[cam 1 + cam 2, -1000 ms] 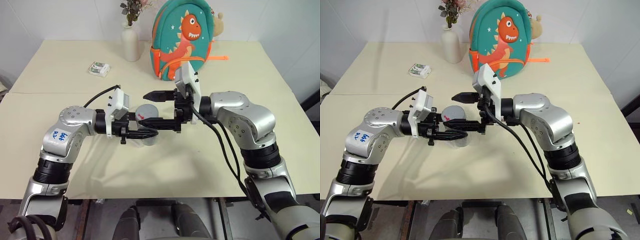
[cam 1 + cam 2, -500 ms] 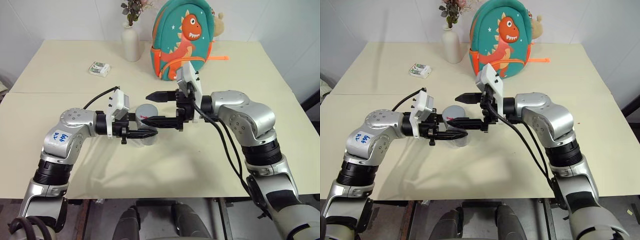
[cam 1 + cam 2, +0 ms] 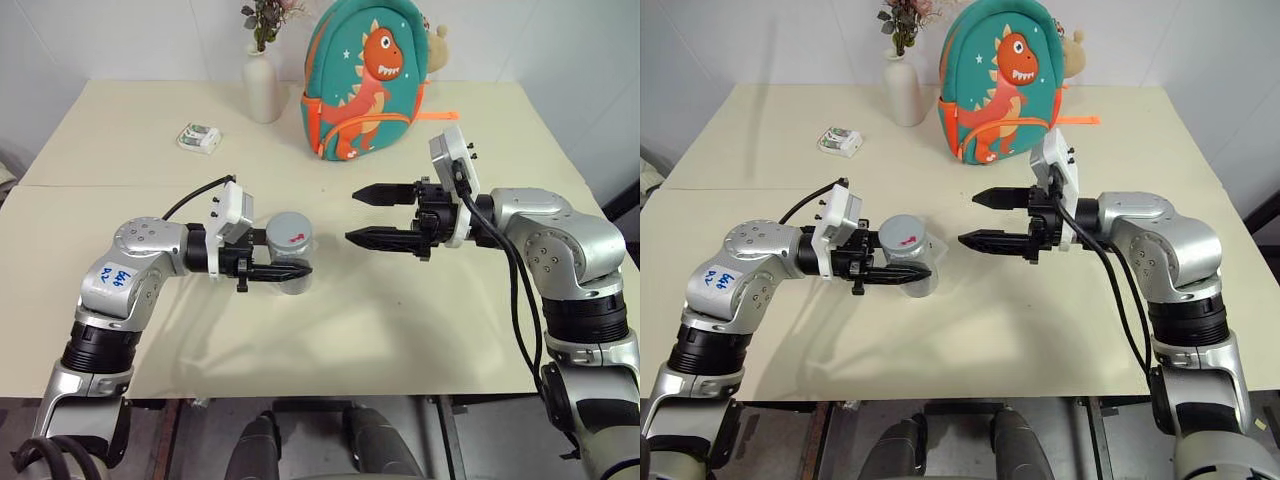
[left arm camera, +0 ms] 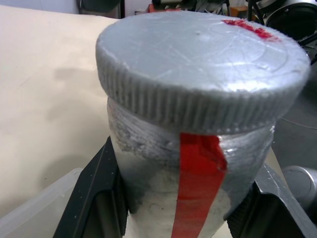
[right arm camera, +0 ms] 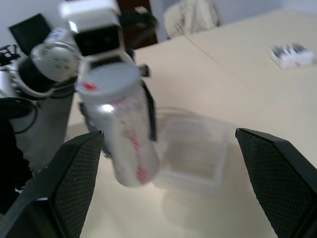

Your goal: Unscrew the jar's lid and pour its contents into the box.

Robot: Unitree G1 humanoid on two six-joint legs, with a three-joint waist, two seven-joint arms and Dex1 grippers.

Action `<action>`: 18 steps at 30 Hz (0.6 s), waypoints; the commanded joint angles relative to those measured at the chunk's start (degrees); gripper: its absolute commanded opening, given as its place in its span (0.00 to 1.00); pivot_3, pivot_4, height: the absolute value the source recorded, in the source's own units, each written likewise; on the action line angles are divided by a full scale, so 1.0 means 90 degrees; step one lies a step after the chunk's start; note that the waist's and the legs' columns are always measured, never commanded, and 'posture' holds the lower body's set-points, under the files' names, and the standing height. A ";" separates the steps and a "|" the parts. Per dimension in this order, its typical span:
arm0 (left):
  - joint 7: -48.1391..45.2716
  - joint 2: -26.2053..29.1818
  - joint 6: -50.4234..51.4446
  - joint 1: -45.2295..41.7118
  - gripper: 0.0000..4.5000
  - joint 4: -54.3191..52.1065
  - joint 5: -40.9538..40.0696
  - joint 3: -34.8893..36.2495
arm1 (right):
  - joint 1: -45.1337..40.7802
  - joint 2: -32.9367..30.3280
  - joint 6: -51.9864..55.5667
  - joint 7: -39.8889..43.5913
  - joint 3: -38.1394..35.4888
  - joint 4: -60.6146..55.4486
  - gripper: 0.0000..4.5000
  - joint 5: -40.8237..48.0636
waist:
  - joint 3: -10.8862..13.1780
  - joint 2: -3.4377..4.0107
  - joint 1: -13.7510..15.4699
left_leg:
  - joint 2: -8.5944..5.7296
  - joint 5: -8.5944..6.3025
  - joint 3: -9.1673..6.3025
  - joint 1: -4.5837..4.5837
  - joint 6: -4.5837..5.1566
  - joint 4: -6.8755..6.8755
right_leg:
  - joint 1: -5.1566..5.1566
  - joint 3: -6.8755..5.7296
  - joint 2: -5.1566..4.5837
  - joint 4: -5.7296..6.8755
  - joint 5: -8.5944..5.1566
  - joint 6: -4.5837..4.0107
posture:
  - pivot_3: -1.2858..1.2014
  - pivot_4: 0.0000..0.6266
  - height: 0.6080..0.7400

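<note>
My left gripper (image 3: 292, 271) clamped the jar (image 3: 289, 251), lid (image 3: 290, 229) on; my right gripper (image 3: 364, 217) gaped beside the jar.

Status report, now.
Left pincer shut on jar, lid on. Right pincer open, clear of jar. Box under the jar. Nothing in the way.

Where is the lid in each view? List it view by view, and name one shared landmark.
Left eye: lid left of centre, on the jar.
Right eye: left of centre.
Left wrist: across the top.
Right wrist: upper left.
Landmark: the lid's red mark.
</note>
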 commanded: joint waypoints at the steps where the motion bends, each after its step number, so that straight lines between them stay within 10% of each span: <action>1: -0.0033 0.0032 -0.0100 -0.0051 0.44 -0.0095 -0.0047 0.0107 | -0.0321 0.0278 -0.0057 -0.0179 0.0031 -0.0275 0.99 0.0100 | 0.0000 0.0000 -0.0003 | 0.0000 0.0000 0.0000 0.0000 0.0000 0.0001 | 0.0000 0.0000 0.0000 0.0003 0.0000 0.0000 | 0.52 0.24 1.00; 18: 0.0044 -0.0113 -0.0075 -0.0070 0.44 -0.0109 -0.0035 0.0058 | -0.0698 0.1386 0.0175 -0.1164 0.0837 -0.0338 0.99 -0.0318 | 0.0000 0.0001 0.0003 | -0.0001 0.0001 -0.0006 0.0000 -0.0001 0.0003 | -0.0002 -0.0003 -0.0002 0.0011 0.0000 0.0000 | 0.52 0.24 1.00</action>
